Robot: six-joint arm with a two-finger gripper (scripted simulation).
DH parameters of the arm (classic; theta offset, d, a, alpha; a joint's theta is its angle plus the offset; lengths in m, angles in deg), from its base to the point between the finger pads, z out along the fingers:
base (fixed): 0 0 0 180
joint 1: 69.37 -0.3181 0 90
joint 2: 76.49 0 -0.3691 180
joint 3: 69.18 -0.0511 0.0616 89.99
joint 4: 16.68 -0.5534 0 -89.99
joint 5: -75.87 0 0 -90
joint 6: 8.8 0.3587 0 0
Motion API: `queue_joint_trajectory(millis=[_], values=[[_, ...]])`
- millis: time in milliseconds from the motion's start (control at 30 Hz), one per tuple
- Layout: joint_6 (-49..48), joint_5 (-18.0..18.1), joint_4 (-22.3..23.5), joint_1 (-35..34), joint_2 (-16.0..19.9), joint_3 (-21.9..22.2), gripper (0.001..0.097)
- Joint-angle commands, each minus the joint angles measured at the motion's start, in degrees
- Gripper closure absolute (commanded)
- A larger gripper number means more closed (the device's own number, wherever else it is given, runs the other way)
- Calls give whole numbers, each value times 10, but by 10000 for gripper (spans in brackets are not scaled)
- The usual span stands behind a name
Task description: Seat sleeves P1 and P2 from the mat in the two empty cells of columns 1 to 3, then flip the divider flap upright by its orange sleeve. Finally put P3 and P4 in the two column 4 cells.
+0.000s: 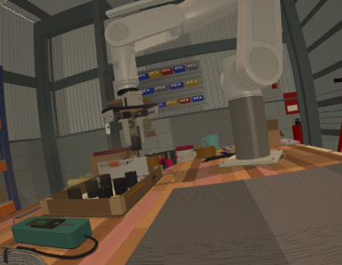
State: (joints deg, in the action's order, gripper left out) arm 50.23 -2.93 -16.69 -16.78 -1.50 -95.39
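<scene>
The sleeve (136,138) I hold is partly hidden between my fingers, a dark cylinder hanging under my closed gripper (131,132). I am above the far end of the cardboard tray (104,191) on the bench's left side. Several dark sleeves (104,184) stand upright in the tray's cells. The pale divider flap (123,167) stands at the tray's far part, with a small orange sleeve (114,164) at its top edge. I cannot tell which cells are empty from here.
The bench top runs on below the green handheld unit (51,231) and its black cable. The arm's base (252,128) stands to the right. A grey mat (250,221) covers the near right bench. Cups and small boxes (201,152) sit behind the tray.
</scene>
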Motion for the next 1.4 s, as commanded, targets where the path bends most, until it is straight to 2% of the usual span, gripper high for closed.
queue_joint_trajectory(millis=[0,400,933,1367], values=[[0,0,0,0,0,1,966],[0,8,0,0,4,-4,966],[0,85,0,0,48,-35,966],[0,89,0,1,51,-37,966]])
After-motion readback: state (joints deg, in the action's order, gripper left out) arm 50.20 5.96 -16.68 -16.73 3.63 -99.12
